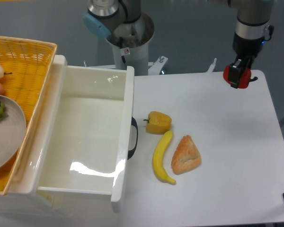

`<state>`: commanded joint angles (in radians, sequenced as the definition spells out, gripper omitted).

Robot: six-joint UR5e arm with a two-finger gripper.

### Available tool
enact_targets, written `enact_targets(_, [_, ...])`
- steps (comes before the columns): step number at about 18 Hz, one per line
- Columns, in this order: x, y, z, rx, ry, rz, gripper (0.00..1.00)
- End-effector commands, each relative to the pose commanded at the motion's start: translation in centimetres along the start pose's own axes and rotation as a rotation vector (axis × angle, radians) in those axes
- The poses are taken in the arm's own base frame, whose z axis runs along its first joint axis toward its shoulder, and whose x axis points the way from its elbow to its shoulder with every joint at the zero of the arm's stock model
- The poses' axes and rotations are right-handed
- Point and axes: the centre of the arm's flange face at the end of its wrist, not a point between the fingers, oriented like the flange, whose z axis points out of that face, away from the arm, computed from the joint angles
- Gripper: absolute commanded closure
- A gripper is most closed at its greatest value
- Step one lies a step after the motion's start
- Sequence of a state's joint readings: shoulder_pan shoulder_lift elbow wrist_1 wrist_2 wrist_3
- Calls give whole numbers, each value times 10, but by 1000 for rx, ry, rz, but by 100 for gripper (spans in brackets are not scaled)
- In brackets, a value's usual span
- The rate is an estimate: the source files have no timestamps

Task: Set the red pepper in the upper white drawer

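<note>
The red pepper hangs above the table's far right corner, partly hidden by the dark fingers that clamp it. My gripper is shut on it, reaching down from the arm at the top right. The upper white drawer stands pulled open at the left, its inside bare, with a dark curved handle on its front panel. The pepper is far to the right of the drawer and well clear of it.
A yellow pepper, a banana and a triangular pastry lie just right of the drawer front. A yellow woven basket with a plate and fruit sits behind the drawer at left. The robot base stands at the back.
</note>
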<state>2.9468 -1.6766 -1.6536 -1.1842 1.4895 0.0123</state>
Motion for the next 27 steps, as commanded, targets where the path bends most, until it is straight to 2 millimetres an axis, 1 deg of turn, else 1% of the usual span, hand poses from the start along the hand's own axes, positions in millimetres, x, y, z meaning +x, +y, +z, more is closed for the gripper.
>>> enact_targets(1, [1, -2, -3, 6, -4, 3, 38])
enact_targets(3, [0, -3, -2, 5, -5, 8, 0])
enact_targets(5, [-1, -5, -4, 9, -4, 13, 0])
enact_targets(9, [1, -9, 4, -3, -5, 17, 0])
enact_targets(13, [5, -14, -3, 11, -6, 1, 0])
enact_targets(16, [4, -22, 19, -22, -10, -42, 0])
enact_targets(18, [13, -21, 26, -34, -14, -24, 0])
enact_targets(20, [14, -23, 35, -46, -19, -22, 0])
enact_targets(22, [24, -24, 47, -62, -13, -2, 0])
enact_targets(24, [27, -30, 58, -60, -14, 3, 0])
enact_targets(27, [48, -29, 59, -49, -7, 41, 0])
